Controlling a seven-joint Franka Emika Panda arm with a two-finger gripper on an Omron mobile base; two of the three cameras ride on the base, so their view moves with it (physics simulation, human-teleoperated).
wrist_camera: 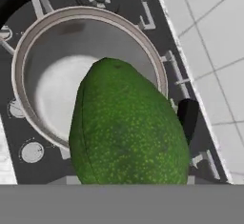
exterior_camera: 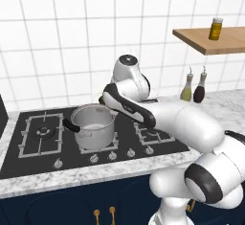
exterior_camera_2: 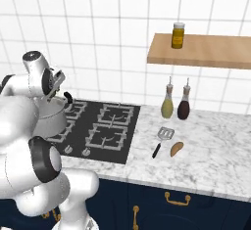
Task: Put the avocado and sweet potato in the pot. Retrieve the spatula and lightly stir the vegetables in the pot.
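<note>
Hand view: avocado (wrist_camera: pixel 128 132) is held clamped in the gripper (wrist_camera: pixel 131 180) above the pot (wrist_camera: pixel 28 51), apparently for release inside.

One pot (exterior_camera: pixel 94 126), one avocado (wrist_camera: pixel 128 132), one sweet potato (exterior_camera_2: pixel 177 149), one spatula (exterior_camera_2: pixel 163 139), two bottles (exterior_camera_2: pixel 167 104), one jar (exterior_camera_2: pixel 178 35).
</note>
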